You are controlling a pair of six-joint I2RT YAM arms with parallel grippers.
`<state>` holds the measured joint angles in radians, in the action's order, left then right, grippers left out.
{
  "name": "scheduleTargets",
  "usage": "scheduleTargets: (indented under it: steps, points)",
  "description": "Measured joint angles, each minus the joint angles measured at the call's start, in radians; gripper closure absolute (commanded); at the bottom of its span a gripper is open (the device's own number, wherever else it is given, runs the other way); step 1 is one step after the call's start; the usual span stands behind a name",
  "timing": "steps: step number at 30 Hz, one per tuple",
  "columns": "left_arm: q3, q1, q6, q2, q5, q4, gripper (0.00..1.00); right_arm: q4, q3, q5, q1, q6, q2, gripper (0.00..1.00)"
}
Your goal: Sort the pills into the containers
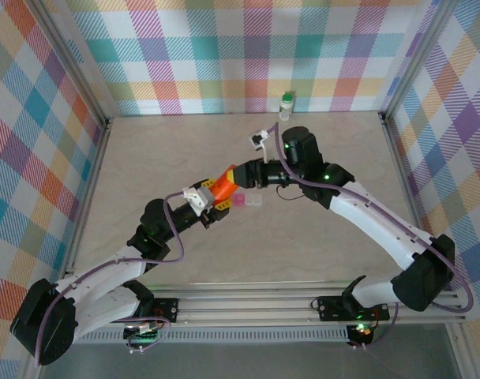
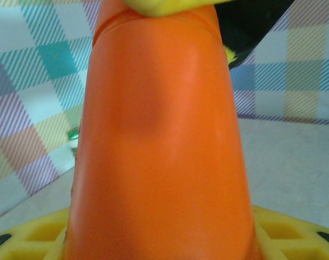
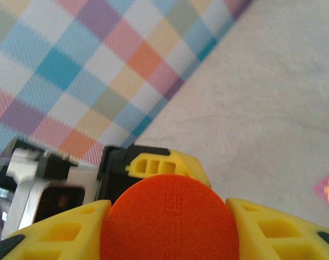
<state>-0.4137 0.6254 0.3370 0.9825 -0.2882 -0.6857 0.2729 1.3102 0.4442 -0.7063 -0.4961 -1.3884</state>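
Observation:
The bright orange vial hangs tilted above the table's middle, held from both ends. My left gripper is shut on its body, which looms close in the left wrist view above my yellow fingers. My right gripper is shut on the vial's round orange cap, a yellow finger pressed against each side. The small pink-and-clear box lies on the table just below the vial. The white bottle with a green cap stands at the back wall. The pills are out of view.
Checked walls close in the beige tabletop at the back and both sides. The arms' base rail runs along the near edge. A pink blur sits at the right wrist view's edge.

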Motion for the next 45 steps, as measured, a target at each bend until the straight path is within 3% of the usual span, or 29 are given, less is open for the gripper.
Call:
scheduleTargets:
  steps: [5,10,13,19,24,29,34,40,45]
  points:
    - [-0.003,0.039,0.095,0.056,0.142,0.031,1.00,0.083,0.043,-0.163,-0.037,-0.155,-0.045,0.87]
    - [-0.013,0.091,0.183,0.114,0.266,0.029,1.00,0.153,0.062,-0.243,-0.047,-0.241,-0.061,0.86]
    - [-0.023,0.109,0.229,0.138,0.317,0.027,1.00,0.167,0.063,-0.269,-0.047,-0.275,-0.061,0.62]
    - [-0.025,0.114,0.255,0.155,0.316,-0.016,1.00,0.183,0.062,-0.289,-0.045,-0.282,-0.041,0.37]
    - [-0.023,0.097,0.218,0.151,0.109,-0.054,1.00,0.111,0.023,-0.270,0.014,-0.216,0.047,0.25]
    - [-0.022,0.017,0.126,0.143,-0.096,-0.054,1.00,0.018,-0.032,-0.086,0.136,0.030,0.156,0.24]
    - [-0.024,-0.013,0.050,0.143,-0.246,-0.054,1.00,0.071,-0.032,0.150,0.149,0.472,0.184,0.26]
    - [-0.035,-0.013,0.018,0.132,-0.341,-0.042,1.00,0.188,-0.047,0.306,0.143,0.881,0.196,0.25]
    - [-0.049,-0.013,0.014,0.119,-0.383,-0.023,1.00,0.270,-0.042,0.369,0.143,1.049,0.169,0.24]
